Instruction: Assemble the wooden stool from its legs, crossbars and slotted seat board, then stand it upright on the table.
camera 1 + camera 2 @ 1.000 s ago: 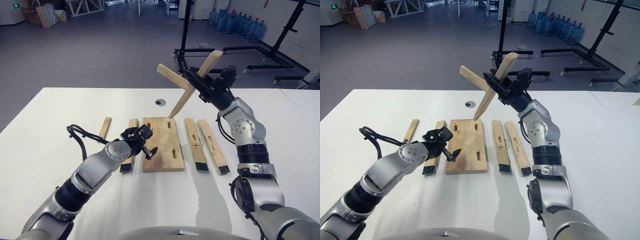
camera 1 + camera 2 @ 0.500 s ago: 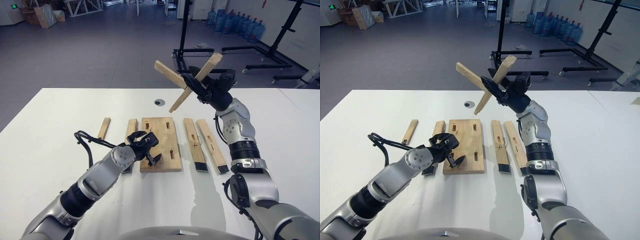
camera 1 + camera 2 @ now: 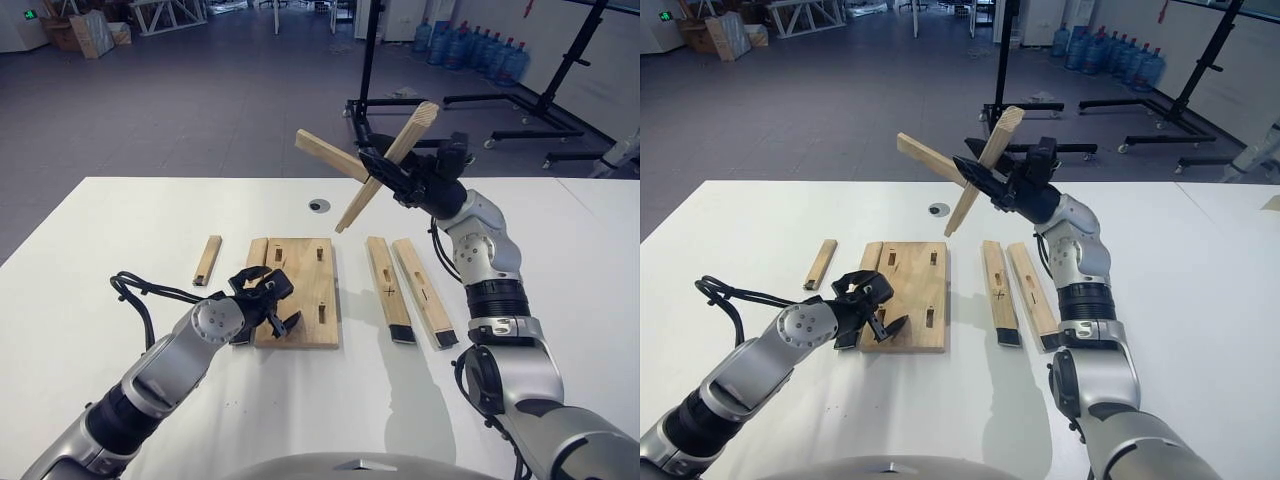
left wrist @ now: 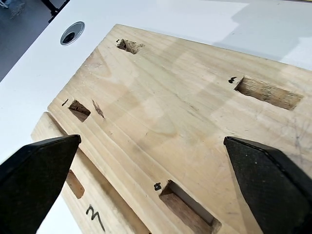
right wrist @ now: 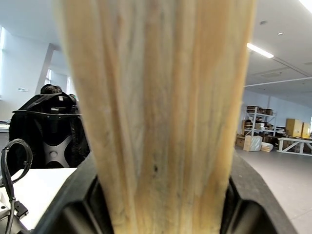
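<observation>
White worktop (image 3: 100, 230) carried the slotted seat board (image 3: 300, 290) flat at mid-frame, with a loose leg (image 3: 388, 290) just right of it. The left end effector (image 3: 272, 303) hung wide open over the board's lower left corner. The right end effector (image 3: 395, 178) clamped a crossed leg-and-crossbar piece (image 3: 335, 160) high above the board.

The board probably wanted pinning by its edge, clear of any slot (image 4: 263, 92), while the raised leg's tip was squared over one before lowering.

The left wrist view gave slot edges close up and a marked leg (image 4: 87, 204) lying alongside the board. The head views gave the raised piece's tilt.
</observation>
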`<state>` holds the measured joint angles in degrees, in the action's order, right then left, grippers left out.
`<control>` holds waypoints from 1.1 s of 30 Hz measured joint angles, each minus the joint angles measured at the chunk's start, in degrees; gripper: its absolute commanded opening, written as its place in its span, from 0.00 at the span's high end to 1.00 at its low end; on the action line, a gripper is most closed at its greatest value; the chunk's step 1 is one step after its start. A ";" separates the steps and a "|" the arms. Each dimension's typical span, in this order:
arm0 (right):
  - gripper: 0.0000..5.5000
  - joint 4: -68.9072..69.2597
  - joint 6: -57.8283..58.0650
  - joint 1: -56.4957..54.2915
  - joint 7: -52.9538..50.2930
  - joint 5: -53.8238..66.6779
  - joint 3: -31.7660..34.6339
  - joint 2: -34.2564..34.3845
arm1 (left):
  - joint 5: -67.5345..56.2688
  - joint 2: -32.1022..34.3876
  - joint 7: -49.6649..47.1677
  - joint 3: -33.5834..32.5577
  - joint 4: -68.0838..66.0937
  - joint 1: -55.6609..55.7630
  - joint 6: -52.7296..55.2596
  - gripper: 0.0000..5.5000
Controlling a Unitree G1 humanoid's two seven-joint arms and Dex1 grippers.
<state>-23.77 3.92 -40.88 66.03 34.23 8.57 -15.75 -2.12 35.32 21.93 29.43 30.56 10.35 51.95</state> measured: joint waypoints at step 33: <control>0.62 -36.11 -24.14 -8.20 21.31 -5.00 3.23 4.43 | -33.38 -11.44 9.70 -41.01 -9.87 12.75 23.62 0.02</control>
<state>-59.88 -20.22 -49.08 87.34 29.23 11.80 -11.32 -35.51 23.88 31.63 -11.58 20.69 23.09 75.57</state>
